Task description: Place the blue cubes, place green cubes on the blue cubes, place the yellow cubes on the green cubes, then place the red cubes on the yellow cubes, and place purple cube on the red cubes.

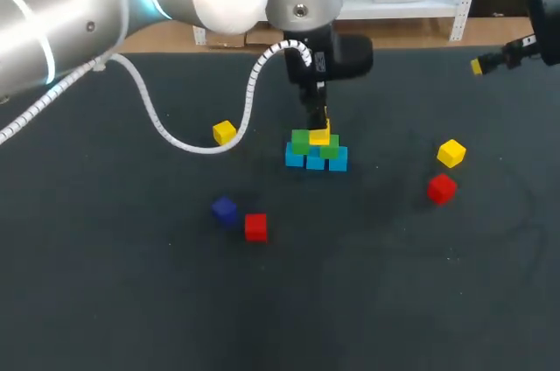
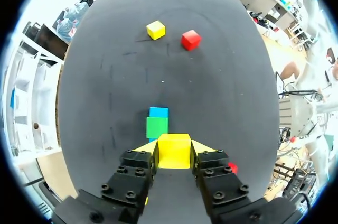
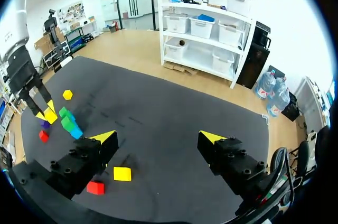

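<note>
Gripping the held yellow cube (image 2: pixel 174 151) from both sides, the left gripper (image 1: pixel 318 123) hangs right over the stack in the middle of the table (image 1: pixel 105 301). The left wrist view shows both yellow fingertips pressed flat against the cube's flanks. The green cubes (image 1: pixel 300 141) and the blue cubes (image 1: pixel 338 159) lie just ahead of and under it.

Judged from the head view, the first two layers are done. The blue cubes sit in a row with small gaps between them, and the green cubes rest side by side on top of them. The yellow layer is only starting. The held cube is still well above the greens, not yet resting on them.

Most of the task is still to come. The near yellow cube (image 1: pixel 224 132) lies loose beside the left arm's white cable (image 1: pixel 153 117). The far yellow cube (image 1: pixel 451 153) sits well off to the right, with the right-side red cube (image 1: pixel 441 188) just beside it. The left-side red cube (image 1: pixel 255 227) and the purple cube (image 1: pixel 224 209) sit close together in front of the stack, apart from it.

The right gripper (image 3: pixel 157 138) is parked high at the table's far right, its fingers spread wide around nothing.
</note>
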Controlling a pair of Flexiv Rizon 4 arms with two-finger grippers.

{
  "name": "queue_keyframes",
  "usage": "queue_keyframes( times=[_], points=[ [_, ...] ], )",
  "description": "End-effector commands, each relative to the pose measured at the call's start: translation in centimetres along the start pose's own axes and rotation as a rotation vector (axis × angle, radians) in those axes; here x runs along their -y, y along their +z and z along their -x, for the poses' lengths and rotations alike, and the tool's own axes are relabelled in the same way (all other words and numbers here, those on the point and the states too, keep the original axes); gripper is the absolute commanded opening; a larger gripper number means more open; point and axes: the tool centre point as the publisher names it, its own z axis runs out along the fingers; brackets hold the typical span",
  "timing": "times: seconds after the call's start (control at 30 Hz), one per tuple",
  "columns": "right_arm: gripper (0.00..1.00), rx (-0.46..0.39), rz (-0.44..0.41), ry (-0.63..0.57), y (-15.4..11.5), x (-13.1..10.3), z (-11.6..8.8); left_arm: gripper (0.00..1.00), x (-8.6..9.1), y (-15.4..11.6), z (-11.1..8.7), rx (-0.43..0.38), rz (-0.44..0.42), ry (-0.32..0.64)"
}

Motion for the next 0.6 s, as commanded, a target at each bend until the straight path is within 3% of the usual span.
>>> queue_keyframes(
  times=[0.03,0.6],
  points=[
    [1.00,-0.001,-0.005,0.001,0.0,-0.1,0.0,0.00,-0.6,0.4,0.3,-0.002,0.013,-0.010],
    [1.00,-0.001,-0.005,0.001,0.0,-0.1,0.0,0.00,-1.6,1.5,-0.6,-0.033,0.052,-0.049]
  ],
)
